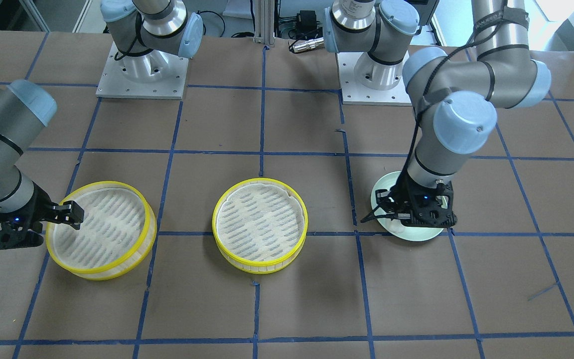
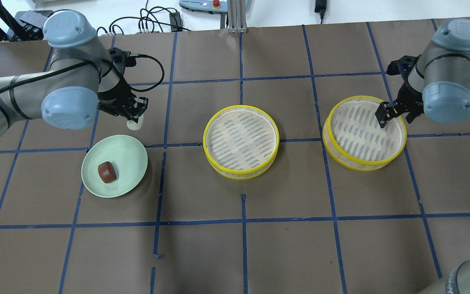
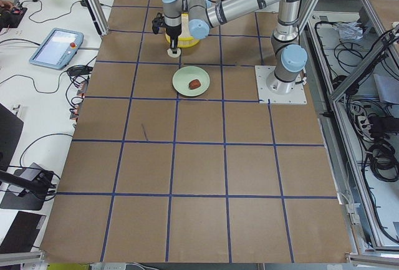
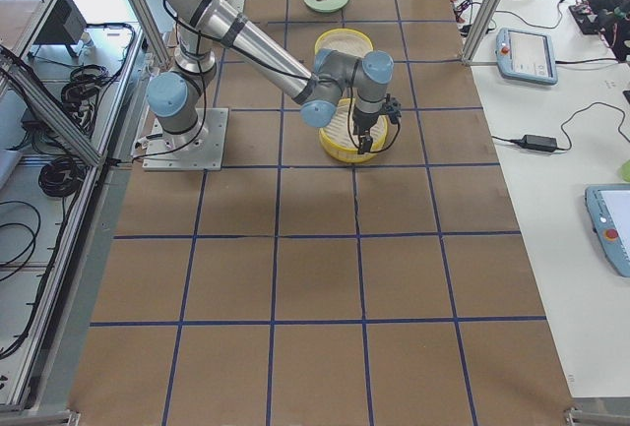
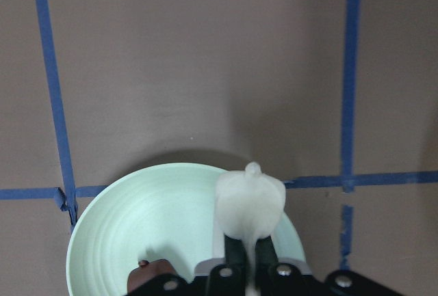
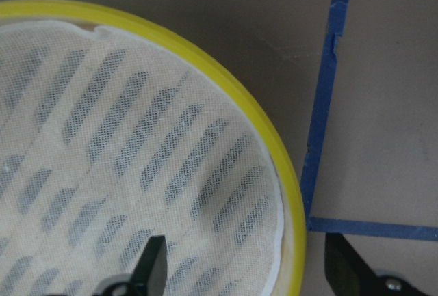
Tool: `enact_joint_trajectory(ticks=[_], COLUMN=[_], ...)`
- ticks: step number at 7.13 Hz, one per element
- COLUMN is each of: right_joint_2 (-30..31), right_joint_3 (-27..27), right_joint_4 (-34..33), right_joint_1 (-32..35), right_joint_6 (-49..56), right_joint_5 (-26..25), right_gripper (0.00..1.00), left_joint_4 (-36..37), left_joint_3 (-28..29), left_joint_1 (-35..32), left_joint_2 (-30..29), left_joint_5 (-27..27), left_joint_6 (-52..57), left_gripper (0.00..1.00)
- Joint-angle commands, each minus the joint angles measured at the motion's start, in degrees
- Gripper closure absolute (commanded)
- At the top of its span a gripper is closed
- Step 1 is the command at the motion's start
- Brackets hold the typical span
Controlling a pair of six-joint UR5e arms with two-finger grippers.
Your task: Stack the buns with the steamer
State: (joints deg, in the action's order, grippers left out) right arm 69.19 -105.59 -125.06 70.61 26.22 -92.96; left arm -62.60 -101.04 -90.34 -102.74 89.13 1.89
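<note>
My left gripper is shut on the creamy white bun and holds it above the table beside the rim of the pale green plate. The left wrist view shows the white bun between my fingers over the plate's rim. The reddish-brown bun lies on the plate. One yellow-rimmed steamer basket stands in the middle, and the other on the right. Both baskets hold nothing. My right gripper is open, with its fingers astride the right basket's rim.
Brown table cover with a blue tape grid. Both arm bases stand at the robot's edge of the table. Cables and a tablet lie on the operators' side bench.
</note>
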Motion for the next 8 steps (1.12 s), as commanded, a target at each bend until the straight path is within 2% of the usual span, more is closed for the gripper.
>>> enact_joint_trajectory(ticks=[1,2,3,4,6,8], right_joint_2=[-0.3,-0.3,-0.3,-0.3,0.2,0.9], right_joint_3=[-0.1,-0.1,-0.2,-0.1,0.0,0.7], right_joint_4=[-0.4,-0.4,0.0,0.0,0.0,0.3], right_joint_1=[-0.8,-0.8,-0.9,-0.9,-1.3,-1.4], right_joint_6=[0.5,0.5,0.6,2.5,2.7,2.7], right_joint_5=[0.0,0.0,0.1,0.0,0.0,-0.2], right_gripper=[0.17,0.27,0.69,0.90,0.94,0.94], left_joint_4=[4.1,7.9,13.4,15.4,16.5,16.5], left_joint_3=[1.4,1.2,1.3,1.2,0.2,0.1], left_joint_1=[-8.9,-12.4,-14.9,-16.0,-17.1,-17.5], left_joint_2=[-1.0,-3.4,-6.3,-8.8,-9.7,-10.2], left_joint_5=[-3.8,-8.2,-8.4,-8.1,-8.1,-8.0], left_joint_6=[-7.9,-14.7,-18.7,-20.9,-22.3,-22.7], left_gripper=[0.99,0.99,0.99,0.99,0.97,0.50])
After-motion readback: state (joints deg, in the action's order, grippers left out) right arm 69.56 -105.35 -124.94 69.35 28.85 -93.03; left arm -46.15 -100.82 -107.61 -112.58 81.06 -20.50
